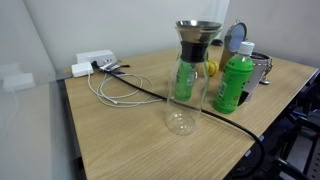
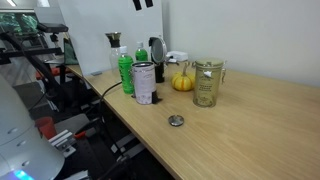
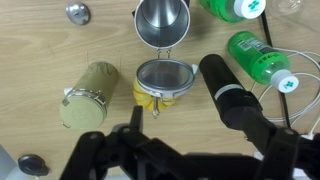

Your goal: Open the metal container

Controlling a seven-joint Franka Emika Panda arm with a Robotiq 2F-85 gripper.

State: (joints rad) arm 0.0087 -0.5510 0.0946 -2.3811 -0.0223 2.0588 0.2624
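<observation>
Evidently close to finished. The metal container (image 2: 143, 85) stands on the table (image 2: 250, 120), just beside the green bottle (image 2: 125, 72). Its round grey lid (image 1: 237, 38) is tipped up on edge, not lying flat over the mouth. The wrist view looks straight down into bare steel. The hand (image 2: 144, 5) hangs well above the container, touching nothing; its fingers are wide apart. Judged left to do: little, perhaps only checking that the lid rests fully back.
</observation>
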